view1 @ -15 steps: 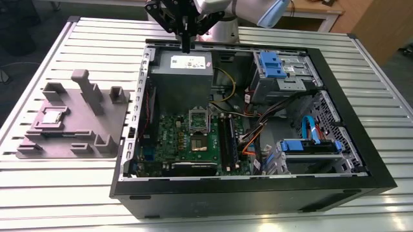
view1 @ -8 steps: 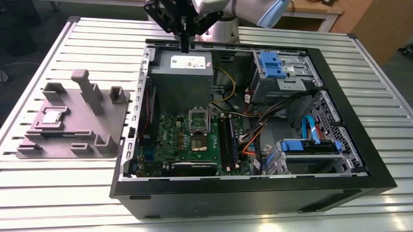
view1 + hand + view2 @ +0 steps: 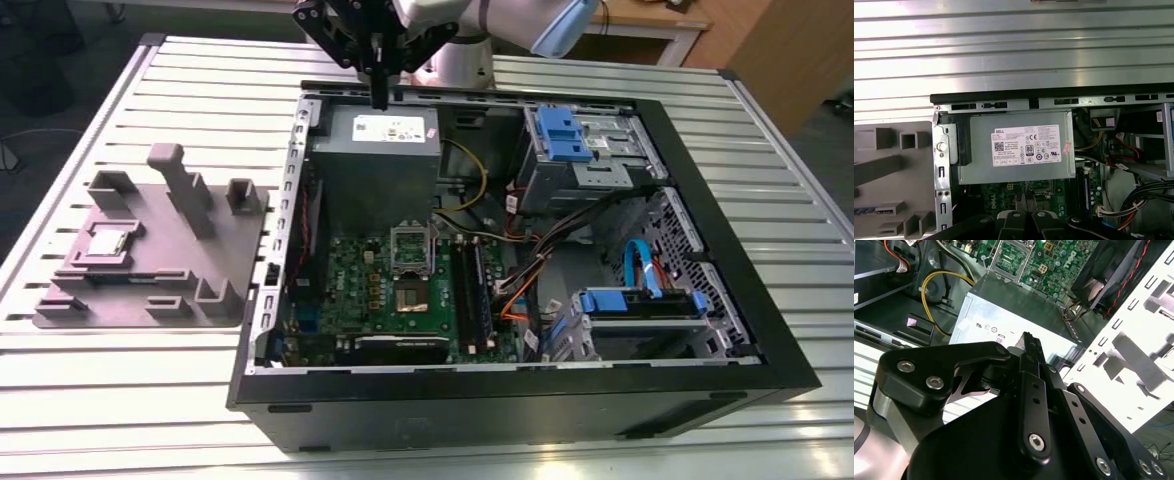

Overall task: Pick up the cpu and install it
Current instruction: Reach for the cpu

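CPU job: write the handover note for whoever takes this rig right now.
Gripper: shut, holding nothing, hovering above the power supply at the far end of the open computer case.
The cpu: lying in the grey fixture on the table, at the exterior view's left of the case, well away from the gripper.
Motherboard: its socket frame looks raised, with the socket below it exposed.
Done: nothing that shows; the cpu is untouched.
Left: the whole pick and install.
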Controlling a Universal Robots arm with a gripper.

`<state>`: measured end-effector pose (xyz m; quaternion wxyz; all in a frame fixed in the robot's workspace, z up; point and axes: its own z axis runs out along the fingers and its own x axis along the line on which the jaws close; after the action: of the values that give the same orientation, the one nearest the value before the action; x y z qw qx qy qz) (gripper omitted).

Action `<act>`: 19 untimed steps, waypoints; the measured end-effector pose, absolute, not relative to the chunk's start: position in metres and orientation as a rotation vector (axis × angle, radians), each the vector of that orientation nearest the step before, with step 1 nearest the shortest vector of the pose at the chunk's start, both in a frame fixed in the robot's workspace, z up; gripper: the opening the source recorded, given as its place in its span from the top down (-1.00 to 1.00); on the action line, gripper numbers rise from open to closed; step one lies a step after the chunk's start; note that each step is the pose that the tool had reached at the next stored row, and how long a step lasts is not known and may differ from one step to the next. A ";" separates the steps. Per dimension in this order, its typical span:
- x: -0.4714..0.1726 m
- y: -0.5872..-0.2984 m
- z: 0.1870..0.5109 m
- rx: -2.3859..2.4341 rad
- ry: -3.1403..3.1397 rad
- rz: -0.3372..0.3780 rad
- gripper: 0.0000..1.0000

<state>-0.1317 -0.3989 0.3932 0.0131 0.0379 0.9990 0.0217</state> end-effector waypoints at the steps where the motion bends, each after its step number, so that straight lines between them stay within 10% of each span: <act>1: -0.132 -0.399 0.393 0.118 3.113 0.068 0.80; 19: -0.135 -0.399 0.393 0.118 3.113 0.068 0.80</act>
<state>-0.1353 -0.3989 0.3931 0.0129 0.0379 0.9990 0.0217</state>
